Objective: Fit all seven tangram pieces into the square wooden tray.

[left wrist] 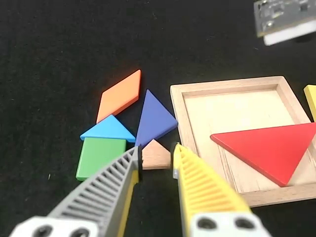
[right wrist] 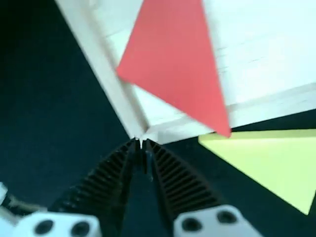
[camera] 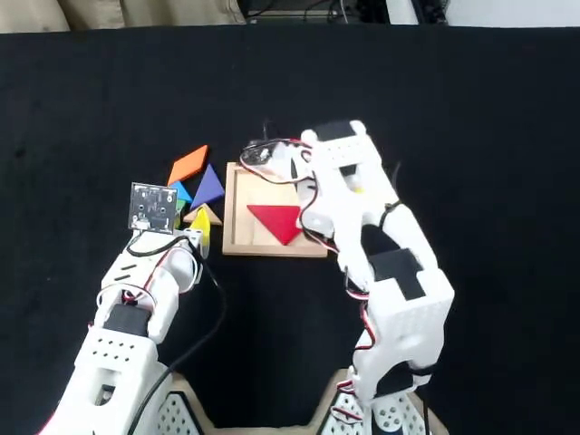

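- Left wrist view first: the square wooden tray (left wrist: 223,85) sits on the black tablecloth (left wrist: 49,39) with the big red triangle (left wrist: 269,148) in it, one corner riding up over the rim.
- The small tan wooden triangle (left wrist: 156,155) lies flat on the cloth just outside the tray. My left gripper (left wrist: 155,160) is part open above and in front of it, not yet down around it.
- Bunched up next to it, all outside the tray: dark blue triangle (left wrist: 155,118), light blue triangle (left wrist: 108,131), green square (left wrist: 100,157) and orange parallelogram (left wrist: 119,95).
- My right gripper (right wrist: 141,145) is clenched on nothing, its tips right at a tray corner from outside.
- The pale yellow triangle (right wrist: 261,163) lies on the cloth just beside that corner.
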You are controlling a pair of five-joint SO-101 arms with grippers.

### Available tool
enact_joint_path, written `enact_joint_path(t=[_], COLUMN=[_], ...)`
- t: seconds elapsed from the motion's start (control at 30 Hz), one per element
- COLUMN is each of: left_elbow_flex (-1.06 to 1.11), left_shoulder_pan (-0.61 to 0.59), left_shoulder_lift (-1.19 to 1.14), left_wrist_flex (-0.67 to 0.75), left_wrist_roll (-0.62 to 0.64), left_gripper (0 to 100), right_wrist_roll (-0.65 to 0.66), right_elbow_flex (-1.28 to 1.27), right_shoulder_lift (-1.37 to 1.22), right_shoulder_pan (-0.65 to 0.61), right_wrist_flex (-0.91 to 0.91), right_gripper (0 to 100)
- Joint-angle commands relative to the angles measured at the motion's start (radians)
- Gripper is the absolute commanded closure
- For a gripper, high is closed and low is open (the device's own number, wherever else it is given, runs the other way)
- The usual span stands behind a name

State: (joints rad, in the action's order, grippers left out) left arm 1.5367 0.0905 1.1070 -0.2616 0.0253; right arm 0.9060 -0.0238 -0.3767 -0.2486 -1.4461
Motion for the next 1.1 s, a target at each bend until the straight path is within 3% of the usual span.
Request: enact_joint_path(t=[0.0, 0.6, 0.9, 1.07], left_elbow_flex=[-0.002, -0.002, -0.002, -0.002], left_shoulder_pan=[0.007, 0.015, 0.015, 0.007], left_shoulder_lift=[0.015, 0.015, 0.015, 0.015], left_wrist_flex=[0.023, 0.023, 0.023, 0.018], left_wrist_roll=[-0.011, -0.011, -0.011, -0.006], left_gripper=[88, 88, 88, 88], right_wrist_roll=[-0.055, -0.106, -0.199, -0.206], right_elbow_flex=[0.005, 0.535, 0.776, 0.875], right_shoulder_lift=[-0.015, -0.366, -0.406, -0.377], right_shoulder_pan=[0.008, -0.095, -0.132, -0.158], right_wrist_flex=[0.078, 0.069, 0.035, -0.081], right_gripper=[98.8, 98.7, 98.7, 98.8])
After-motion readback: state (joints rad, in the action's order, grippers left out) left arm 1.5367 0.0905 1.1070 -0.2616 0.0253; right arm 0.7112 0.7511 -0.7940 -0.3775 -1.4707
